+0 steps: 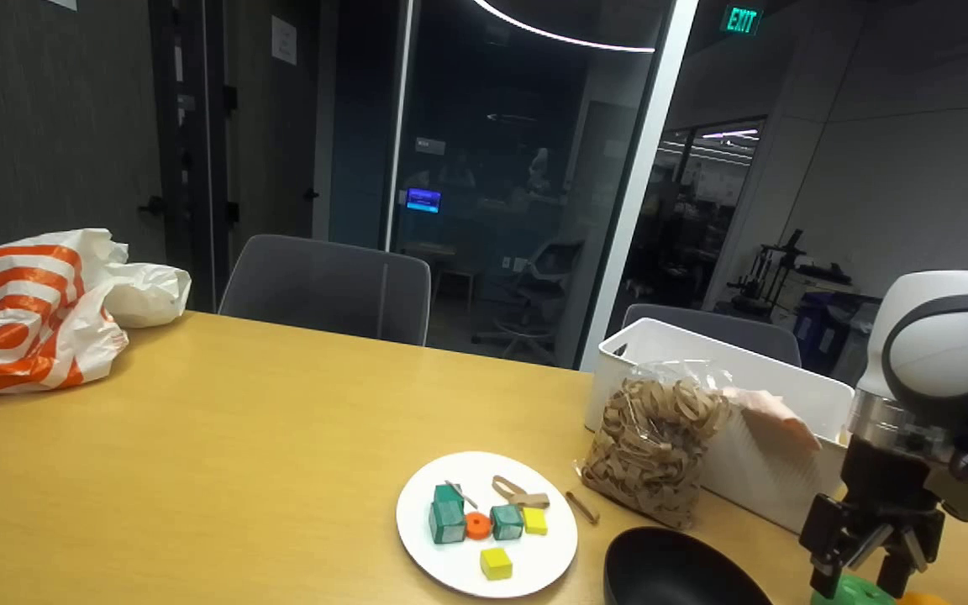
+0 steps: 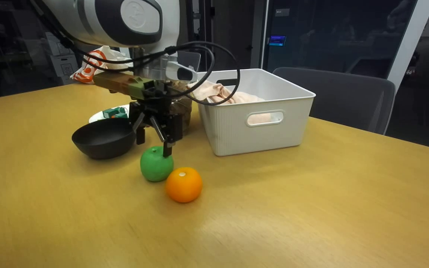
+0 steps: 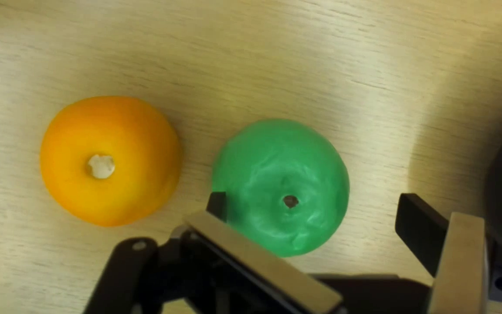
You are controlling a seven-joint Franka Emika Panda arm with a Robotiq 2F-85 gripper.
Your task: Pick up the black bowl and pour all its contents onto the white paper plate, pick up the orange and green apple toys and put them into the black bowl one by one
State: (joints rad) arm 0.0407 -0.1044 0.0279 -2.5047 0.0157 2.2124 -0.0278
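Note:
The green apple toy (image 2: 156, 165) sits on the table beside the orange (image 2: 184, 185); both also show in the wrist view, the apple (image 3: 281, 174) and the orange (image 3: 109, 161). My gripper (image 2: 154, 145) is open above the apple. In the wrist view one fingertip overlaps the apple's left side and the other is apart on its right (image 3: 314, 207). The black bowl (image 2: 102, 139) stands upright beside the apple; its visible inside looks empty. The white paper plate (image 1: 450, 565) holds yellow pieces (image 1: 496, 564), teal blocks (image 1: 448, 523), an orange ring and a brown band.
A white bin (image 2: 237, 134) with pinkish cloth stands behind the fruit. A clear bag of brown bands (image 1: 656, 445) leans against it. A loose band (image 1: 582, 507) lies beside the plate. A white and orange plastic bag (image 1: 22, 319) lies at the table's far end.

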